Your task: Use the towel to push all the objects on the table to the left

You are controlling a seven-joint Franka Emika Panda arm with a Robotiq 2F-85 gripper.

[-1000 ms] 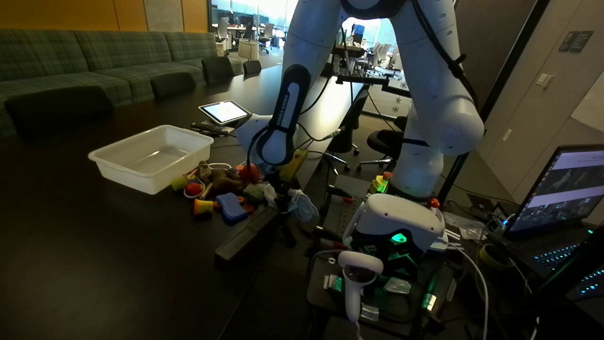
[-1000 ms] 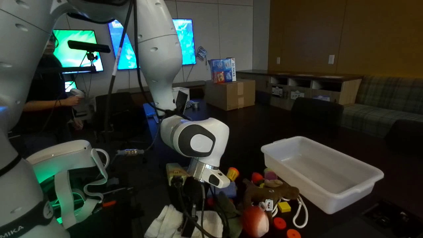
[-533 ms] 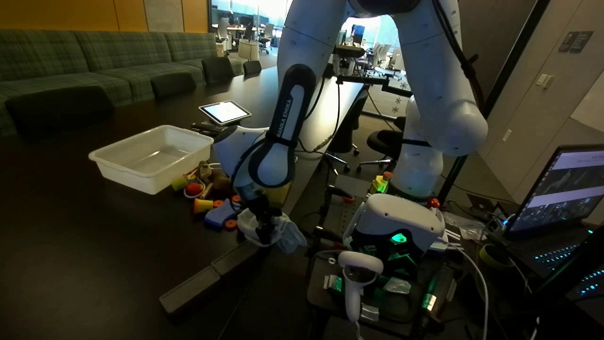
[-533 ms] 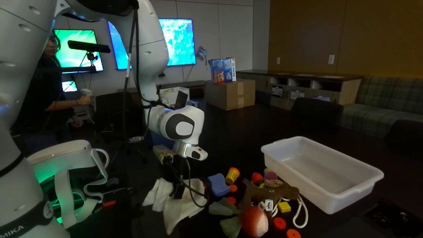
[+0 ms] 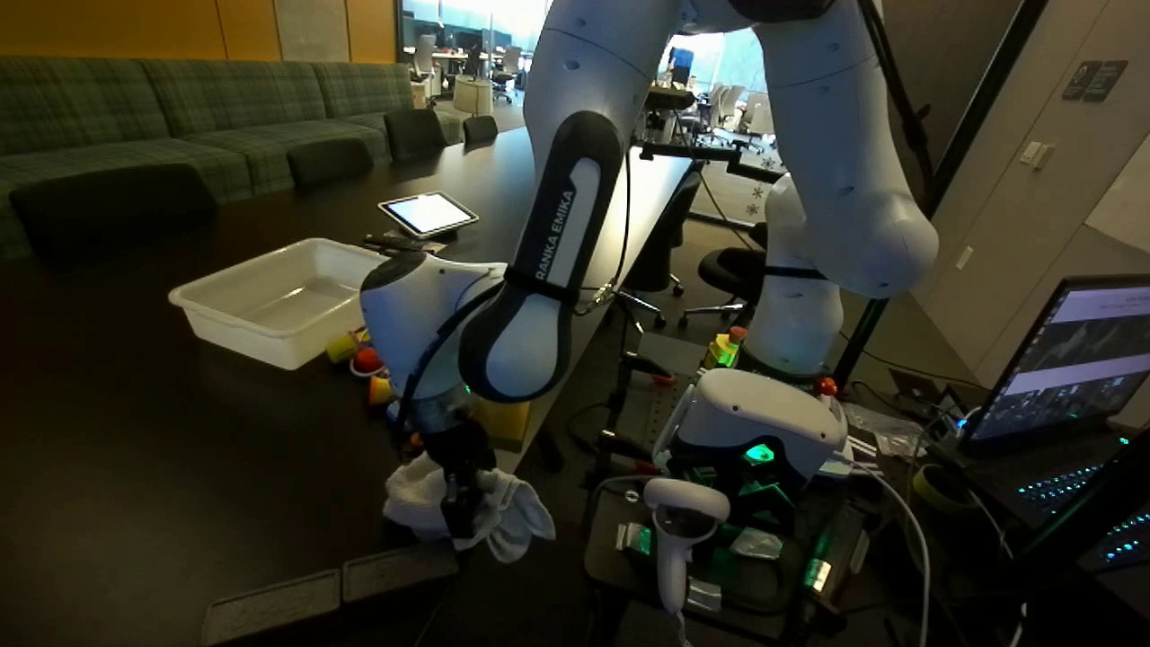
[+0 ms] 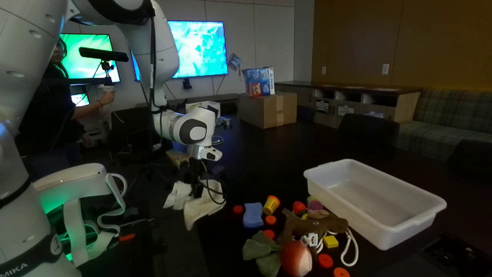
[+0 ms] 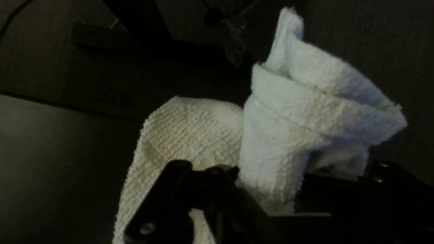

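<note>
The gripper [image 5: 461, 505] pinches the towel [image 7: 278, 135] so that 2 loose flaps hang out, presumably as a broad, soft pusher. It hangs by the edge of the worktop [image 5: 234, 449], touching neither the blue sponge [image 6: 253, 215] nor the brown plush toy [image 6: 300, 225], perhaps to line up a sweep. The towel looks off-white, nubbly and creased, 1 flap folded over on itself.

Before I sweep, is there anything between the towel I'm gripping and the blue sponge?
Yes: in an exterior view, a small red disc lies between the towel in the gripper and the blue sponge, so a straight sweep would probably meet it first. I see nothing else in that gap.
</note>
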